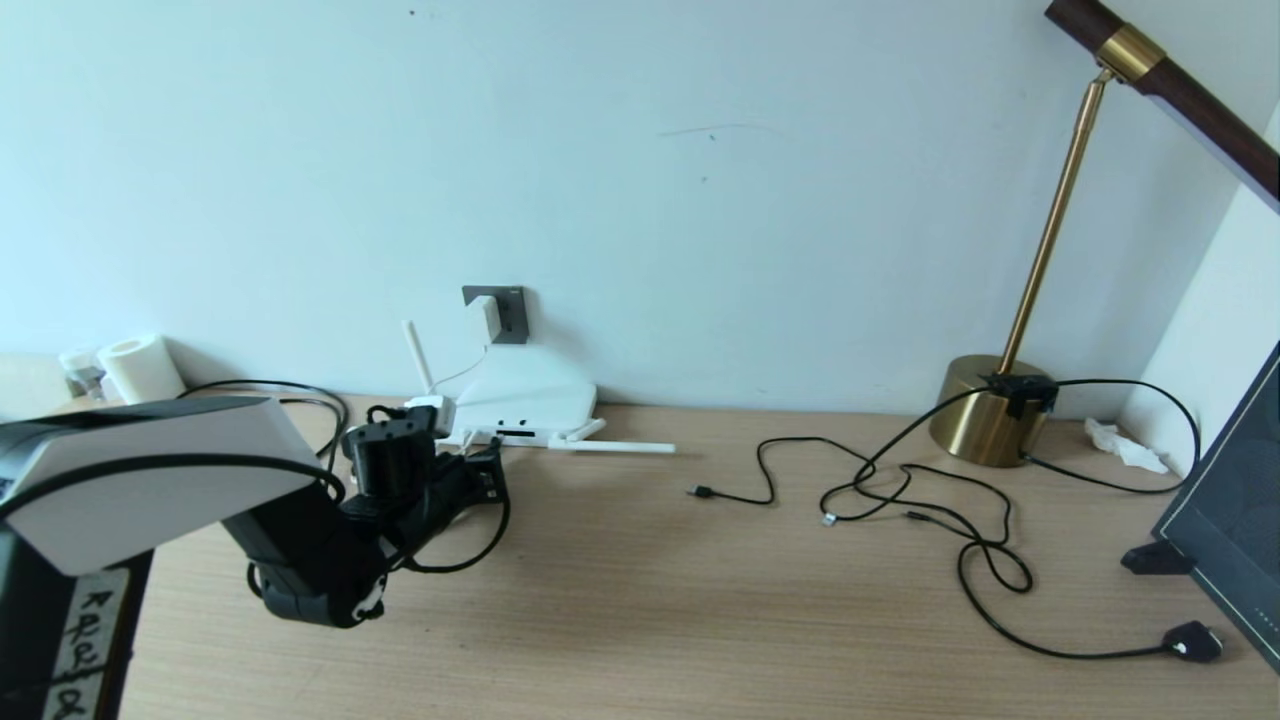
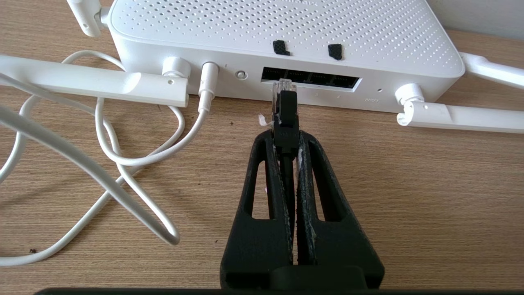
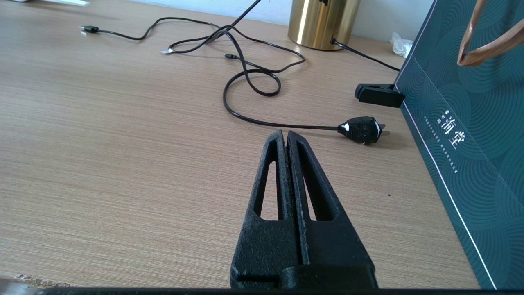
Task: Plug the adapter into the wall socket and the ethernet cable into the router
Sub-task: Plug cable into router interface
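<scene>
1. On my head view I count one router point(image 1: 528, 400) at the tabletop's point(image 1: 640, 620) back edge and one adapter point(image 1: 484, 318) seated in the wall socket point(image 1: 512, 312) above it.
2. My left wrist view shows the left gripper point(image 2: 286, 137) clamped on one ethernet cable point(image 2: 285, 119), its clear plug at the leftmost of four router ports.
3. My right wrist view shows the right gripper point(image 3: 285, 135) pressed closed, holding nothing, above the tabletop near one black power plug point(image 3: 360, 129).

White Chinese characters "海堂" mark the dark green bag point(image 3: 470, 135); "RESET" is faintly embossed on the router point(image 2: 286, 37).
</scene>
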Motion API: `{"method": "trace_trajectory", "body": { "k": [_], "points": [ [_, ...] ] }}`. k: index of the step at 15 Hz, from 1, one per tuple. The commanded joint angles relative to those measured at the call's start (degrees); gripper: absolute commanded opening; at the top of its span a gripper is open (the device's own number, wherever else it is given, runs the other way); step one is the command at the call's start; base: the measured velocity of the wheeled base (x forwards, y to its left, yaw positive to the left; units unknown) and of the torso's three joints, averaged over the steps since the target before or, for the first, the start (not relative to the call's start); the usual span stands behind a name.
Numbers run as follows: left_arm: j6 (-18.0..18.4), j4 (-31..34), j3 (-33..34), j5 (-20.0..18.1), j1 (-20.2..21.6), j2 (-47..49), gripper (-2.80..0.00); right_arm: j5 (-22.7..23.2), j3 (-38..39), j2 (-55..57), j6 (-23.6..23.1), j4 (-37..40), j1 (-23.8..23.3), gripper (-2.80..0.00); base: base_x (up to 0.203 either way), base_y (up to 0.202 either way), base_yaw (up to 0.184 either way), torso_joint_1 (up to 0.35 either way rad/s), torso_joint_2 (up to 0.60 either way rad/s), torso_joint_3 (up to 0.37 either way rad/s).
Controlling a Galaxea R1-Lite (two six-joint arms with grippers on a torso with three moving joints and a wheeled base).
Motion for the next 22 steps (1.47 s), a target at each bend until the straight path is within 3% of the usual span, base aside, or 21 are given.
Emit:
{"method": "trace_trajectory", "body": {
  "k": [1,22],
  "points": [
    [0.0,-0.3,-0.3,0.0,0.0,0.2,-2.8,0.0,0.0,0.1,-0.1,0.0,0.0,-2.8,0.0,0.0,0.0,0.0,0.0,0.0],
    [0.0,0.4,-1.4,0.1,0.1,0.2,-2.8,0.0,0.0,0.1,-0.1,0.0,0.0,-2.8,0.0,0.0,0.0,0.0,0.0,0.0]
  ]
}}
